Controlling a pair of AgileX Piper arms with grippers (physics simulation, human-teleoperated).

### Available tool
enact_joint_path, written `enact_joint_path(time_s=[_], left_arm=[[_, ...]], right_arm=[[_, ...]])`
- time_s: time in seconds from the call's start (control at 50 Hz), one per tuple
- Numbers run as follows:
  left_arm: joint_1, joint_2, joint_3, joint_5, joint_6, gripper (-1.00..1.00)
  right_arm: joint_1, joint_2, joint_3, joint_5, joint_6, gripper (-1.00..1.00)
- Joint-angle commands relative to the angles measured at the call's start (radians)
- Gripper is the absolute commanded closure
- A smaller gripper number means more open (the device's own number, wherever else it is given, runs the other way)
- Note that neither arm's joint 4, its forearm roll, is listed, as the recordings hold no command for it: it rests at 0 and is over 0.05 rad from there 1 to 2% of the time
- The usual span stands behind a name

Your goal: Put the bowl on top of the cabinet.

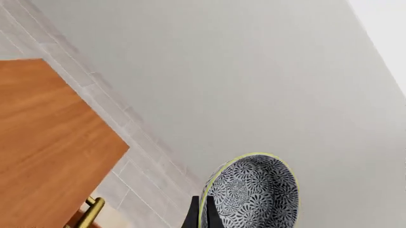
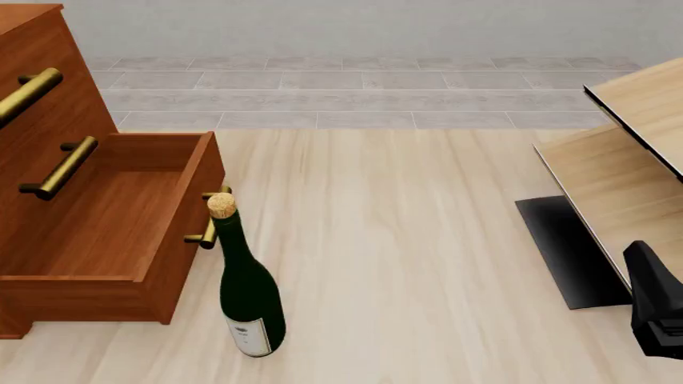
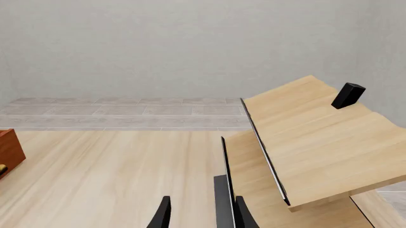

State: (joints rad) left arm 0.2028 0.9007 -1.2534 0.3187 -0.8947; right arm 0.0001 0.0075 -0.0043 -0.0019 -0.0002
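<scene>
Carry step: left gripper pinches the bowl by its rim, held aloft beside the cabinet top (neither shows in front view). Next: shift over the top, lower, release. Right gripper idle, fingers apart, empty.

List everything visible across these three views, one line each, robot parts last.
bowl: one, blue-and-white patterned inside, pale rim, held in the left claw, seen only in the left wrist view.
cabinet: one, reddish-brown, brass handles, far left, one drawer pulled open.
wine bottle: one, dark green, corked, upright in front of the open drawer.
pale furniture: one, light wood with black base, right side.
small black block: one, on the pale furniture's top.
left claw: black, shut on the bowl's rim.
right claw: black, open, empty.
</scene>
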Motion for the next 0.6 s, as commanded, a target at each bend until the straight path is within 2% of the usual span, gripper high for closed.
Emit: enact_joint_path(time_s=[0.02, 0.22, 0.3, 0.48, 0.6], left_arm=[[0.069, -0.004, -0.020, 0.003, -0.085, 1.00], [0.165, 0.004, -0.095, 0.052, -0.067, 1.00], [0.183, 0.005, -0.098, 0.060, -0.069, 1.00], [0.285, 0.031, -0.149, 0.111, -0.057, 1.00], [0.291, 0.050, -0.171, 0.166, -0.044, 1.00]], right_arm=[[0.000, 0.000, 0.000, 0.000, 0.000, -1.00], [0.000, 0.000, 0.000, 0.000, 0.000, -1.00], [0.000, 0.000, 0.000, 0.000, 0.000, -1.00], [0.000, 0.000, 0.000, 0.000, 0.000, -1.00], [0.000, 0.000, 0.000, 0.000, 0.000, -1.00]])
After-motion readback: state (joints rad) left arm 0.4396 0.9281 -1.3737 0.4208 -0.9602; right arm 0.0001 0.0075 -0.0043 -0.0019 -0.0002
